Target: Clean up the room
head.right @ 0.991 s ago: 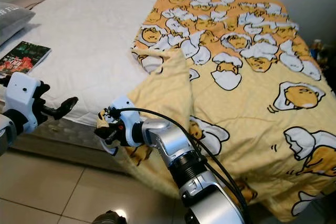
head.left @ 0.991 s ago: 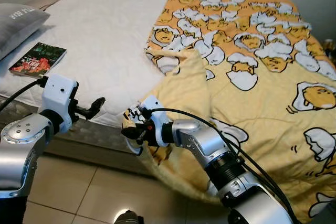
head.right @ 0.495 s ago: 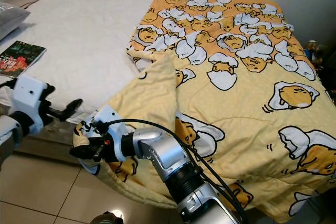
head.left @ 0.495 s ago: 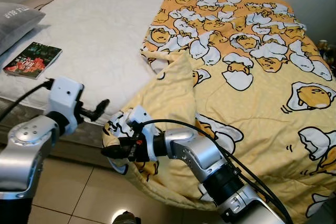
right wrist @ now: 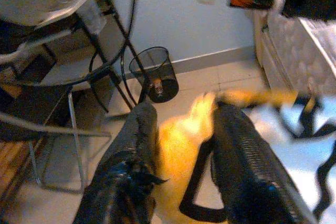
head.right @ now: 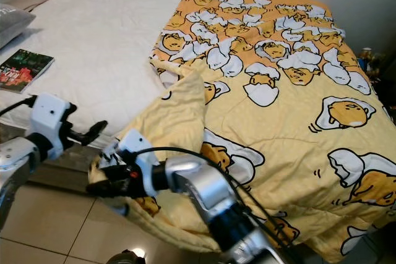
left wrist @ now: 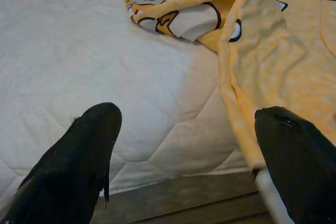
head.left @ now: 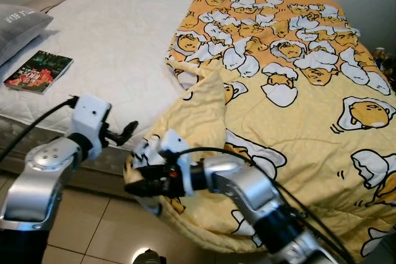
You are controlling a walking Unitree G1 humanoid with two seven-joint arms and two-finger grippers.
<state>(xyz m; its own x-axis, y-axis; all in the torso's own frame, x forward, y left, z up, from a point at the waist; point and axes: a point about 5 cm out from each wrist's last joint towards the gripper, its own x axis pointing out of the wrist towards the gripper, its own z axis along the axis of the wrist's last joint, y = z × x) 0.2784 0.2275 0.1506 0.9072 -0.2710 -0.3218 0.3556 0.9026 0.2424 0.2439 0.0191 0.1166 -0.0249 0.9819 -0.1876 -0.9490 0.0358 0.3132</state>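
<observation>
A yellow blanket printed with egg characters covers the right half of the bed, and its left edge is folded back in a peak. My right gripper is shut on the blanket's near corner, holding it just off the bed's front edge above the floor. In the right wrist view, yellow cloth sits blurred between the fingers. My left gripper is open at the mattress edge just left of that corner. Its fingers stand wide apart over the white mattress.
A book lies on the bare white mattress at the left, beside a grey pillow. Tiled floor runs along the bed's front. The right wrist view takes in a wire bin and table legs across the room.
My right gripper has drawn the blanket corner left and down, off the bed's front edge. The left gripper has come a little closer to that corner. The camera has shifted slightly.
</observation>
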